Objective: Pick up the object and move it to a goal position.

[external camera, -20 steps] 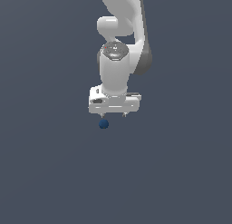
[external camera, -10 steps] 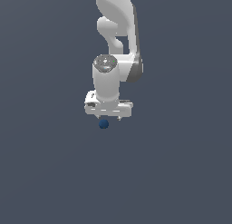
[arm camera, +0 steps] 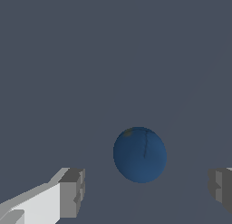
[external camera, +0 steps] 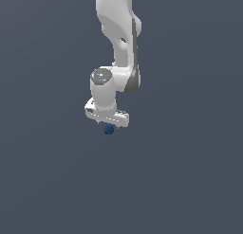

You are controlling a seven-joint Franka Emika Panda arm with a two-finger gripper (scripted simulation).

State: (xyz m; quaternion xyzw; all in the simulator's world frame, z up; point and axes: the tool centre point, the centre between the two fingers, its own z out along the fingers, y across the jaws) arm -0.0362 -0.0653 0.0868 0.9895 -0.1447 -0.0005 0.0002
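Note:
The object, a small dark blue ball (external camera: pixel 108 129), rests on the flat grey surface directly under the white hand. In the wrist view the ball (arm camera: pixel 139 154) lies in line with the gap between the two grey fingertips (arm camera: pixel 72 191), touching neither. My gripper (external camera: pixel 108 124) hangs just above the ball. The gripper (arm camera: pixel 147 189) is open, its jaws standing far wider apart than the ball, with nothing held between them. The exterior view shows the small fingertips poking out below the hand.
The white arm (external camera: pixel 121 43) comes down from the top of the exterior view. A uniform dark grey surface (external camera: pixel 190 181) fills everything around the ball.
The hand has shifted toward the exterior view's left and lower, and the wrist has turned. It now sits right over the ball, which has not moved.

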